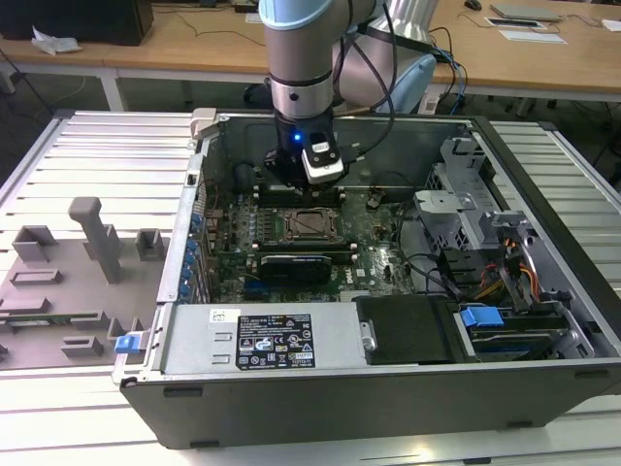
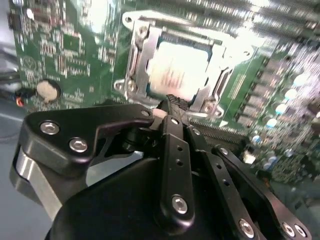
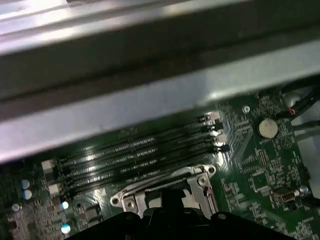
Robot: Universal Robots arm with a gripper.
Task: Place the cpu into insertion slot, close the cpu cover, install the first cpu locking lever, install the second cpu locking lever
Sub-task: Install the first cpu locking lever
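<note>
A big open computer case (image 1: 388, 388) lies on a ribbed metal desk (image 1: 87, 155), with wooden desks behind it. Inside the case is a green board (image 1: 378, 243), and the insertion slot (image 1: 309, 224) sits near the middle of that board. The robot arm (image 1: 301, 58) reaches down into the case, and its tool (image 2: 170, 107) hangs just above the edge of the slot. The black fingers (image 2: 175, 145) look pressed together, and they pinch nothing that I can see. In the second wrist view the cpu (image 2: 181, 70) is already lying flat in the slot, so that job looks done. The cpu cover (image 2: 137, 60) lies down around the chip like a shiny frame, so it looks closed too. I cannot tell if the thin locking levers are hooked in place, so that part may still be left.
</note>
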